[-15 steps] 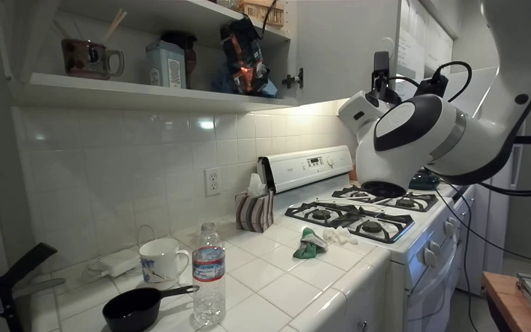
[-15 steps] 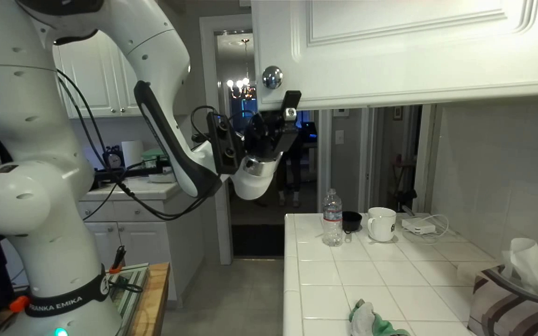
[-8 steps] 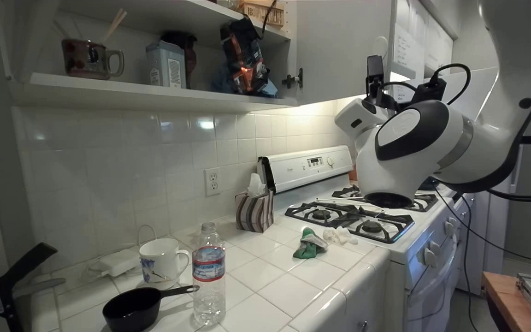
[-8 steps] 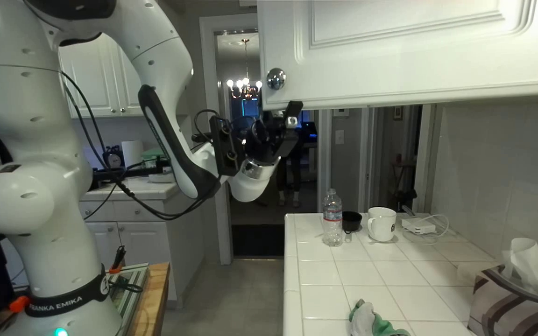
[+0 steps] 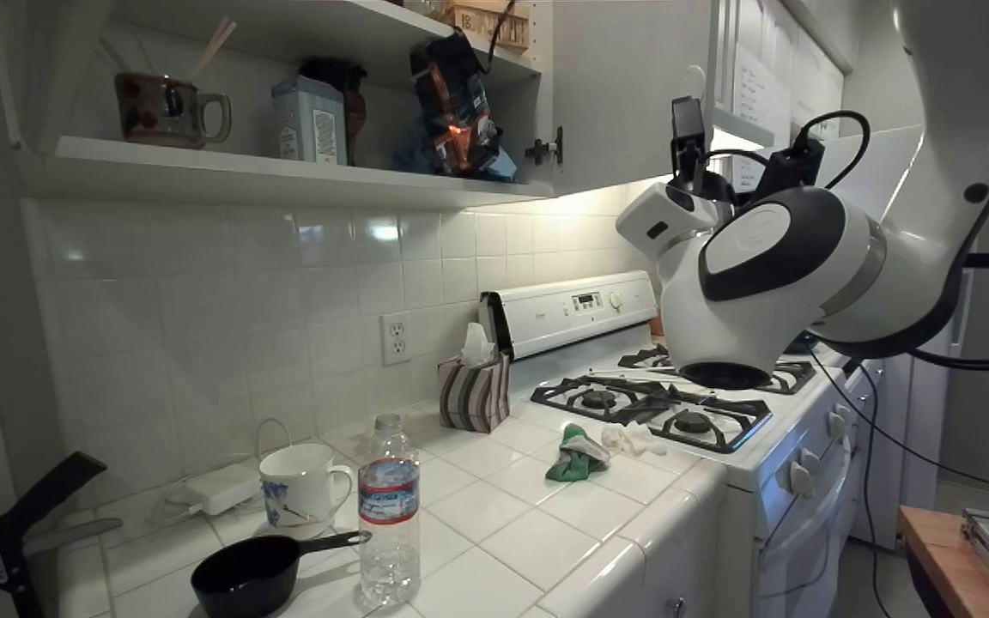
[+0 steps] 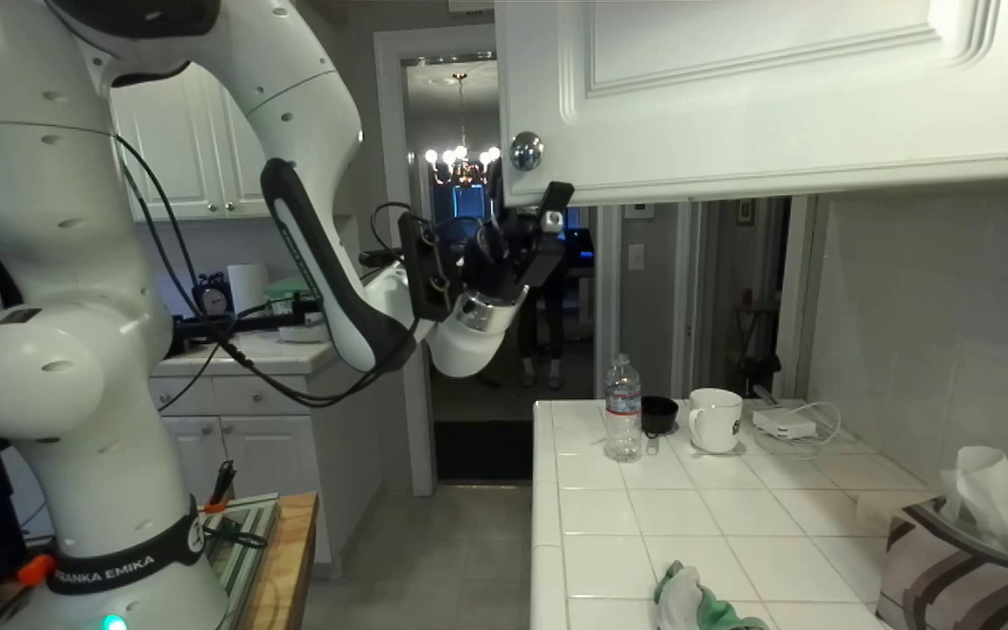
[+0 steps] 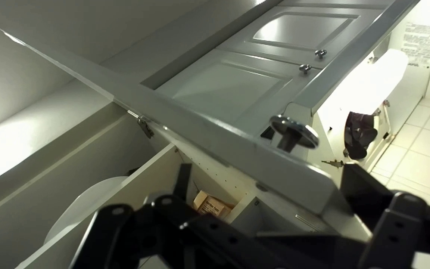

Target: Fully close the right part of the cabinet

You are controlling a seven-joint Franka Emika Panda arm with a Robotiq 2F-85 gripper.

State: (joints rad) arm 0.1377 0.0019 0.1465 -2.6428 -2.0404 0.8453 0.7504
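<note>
The cabinet is open, with a mug, a tin and a dark bag on its shelf. Its right part, a white panel door, stands swung out; its inner face shows in an exterior view. The round knob sits near the door's lower free corner. My gripper is at that corner, just under the knob. In the wrist view the jaws stand wide apart, with the door's edge running between the two fingers. Whether a finger touches the door I cannot tell.
Below are the stove and tiled counter, with a bottle, white mug, black pan, cloth and tissue box. A neighbouring cabinet door hangs beyond the open one.
The door has swung a little inward toward the cabinet. My gripper has travelled with its free edge, to the left in an exterior view, and its jaws look unchanged.
</note>
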